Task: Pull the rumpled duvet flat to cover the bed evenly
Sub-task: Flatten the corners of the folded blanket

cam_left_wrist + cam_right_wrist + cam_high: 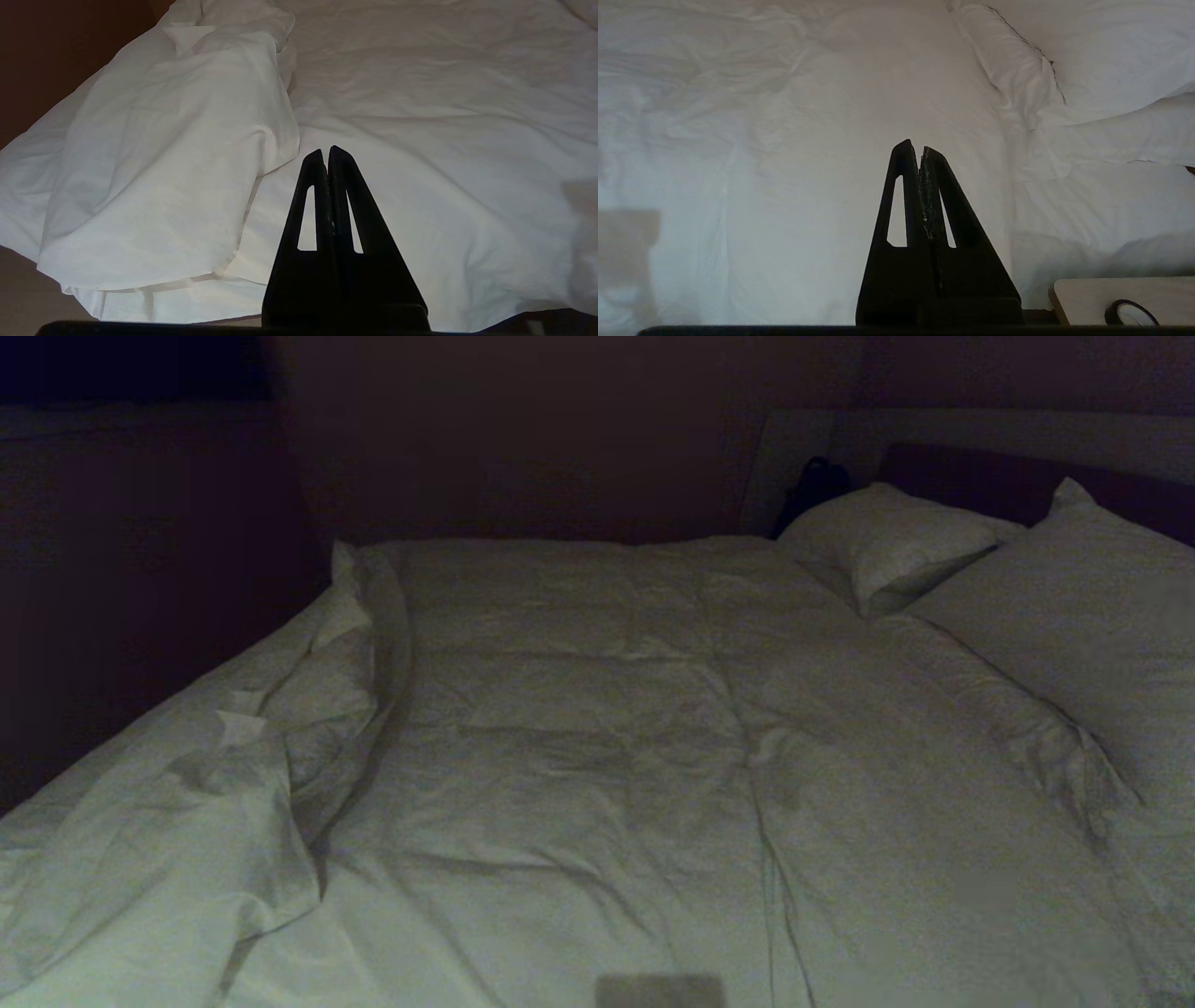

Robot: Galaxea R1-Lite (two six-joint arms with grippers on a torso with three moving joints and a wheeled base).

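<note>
Fingers of my left gripper [325, 150] and right gripper [915, 143] are pressed together, empty. Both hang above the duvet [597, 756], bunched at the bed's [1018, 434] left side.

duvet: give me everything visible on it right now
The duvet is a big white, puffy, creased cloth quilt spread over most of the bed. Its middle lies fairly flat with soft wrinkles. Along the robot's left side a long strip is folded back over itself in a rumpled ridge, its hemmed corner hanging at the near edge. On the right it runs up to two pillows. Neither pincer touches it.
</note>
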